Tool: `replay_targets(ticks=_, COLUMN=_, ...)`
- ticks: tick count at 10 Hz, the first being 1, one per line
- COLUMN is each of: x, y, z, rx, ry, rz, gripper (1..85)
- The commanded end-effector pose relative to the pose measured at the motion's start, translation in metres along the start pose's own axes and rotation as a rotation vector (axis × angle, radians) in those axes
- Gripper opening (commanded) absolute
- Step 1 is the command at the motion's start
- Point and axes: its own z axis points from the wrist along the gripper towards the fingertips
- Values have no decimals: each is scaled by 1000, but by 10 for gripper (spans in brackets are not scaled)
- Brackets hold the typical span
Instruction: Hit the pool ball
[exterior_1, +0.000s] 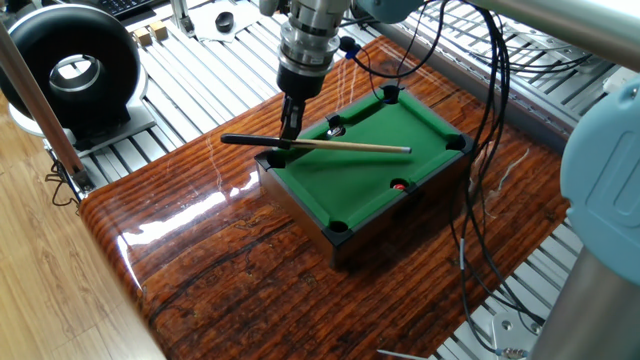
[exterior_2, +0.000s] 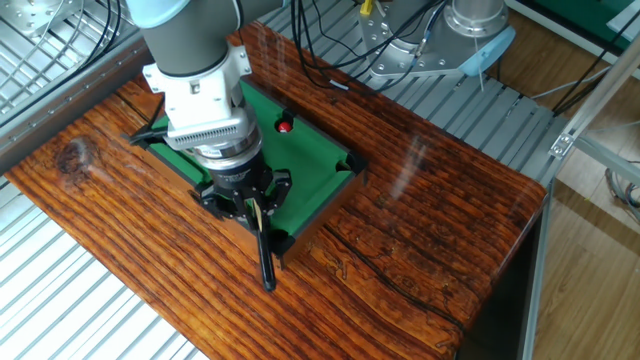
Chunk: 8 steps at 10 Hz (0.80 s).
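A tiny red pool ball (exterior_1: 399, 185) sits on the green felt of the miniature pool table (exterior_1: 330, 177), close to the middle pocket of its near long side; it also shows in the other fixed view (exterior_2: 285, 126). My gripper (exterior_1: 290, 136) hangs over the table's left corner, shut on a cue stick (exterior_1: 350, 146) with a black butt and pale shaft. The cue lies level over the felt, its tip (exterior_1: 408, 150) apart from the ball. In the other fixed view the gripper (exterior_2: 257, 213) holds the cue (exterior_2: 265, 262), whose black butt juts past the table edge.
A black ring-shaped device (exterior_1: 70, 68) stands at the back left. Cables (exterior_1: 480, 150) hang beside the pool table's right end. The wooden board (exterior_1: 230, 270) ends near slatted metal framing (exterior_2: 90, 310). A blue-grey robot base (exterior_1: 605, 200) fills the right.
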Motion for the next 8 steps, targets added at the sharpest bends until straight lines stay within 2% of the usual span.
replay_targets(ticks=1, x=-4, y=1, z=0, rx=-13, ry=-23, rz=-8, gripper=140)
replay_targets(ticks=3, x=-8, y=4, z=0, rx=-23, ry=-36, rz=-7, gripper=223)
replay_targets(ticks=6, x=-6, y=2, z=0, rx=-18, ry=-31, rz=-11, gripper=277)
replay_targets(ticks=8, x=-8, y=3, z=0, rx=-22, ry=-40, rz=-12, gripper=380)
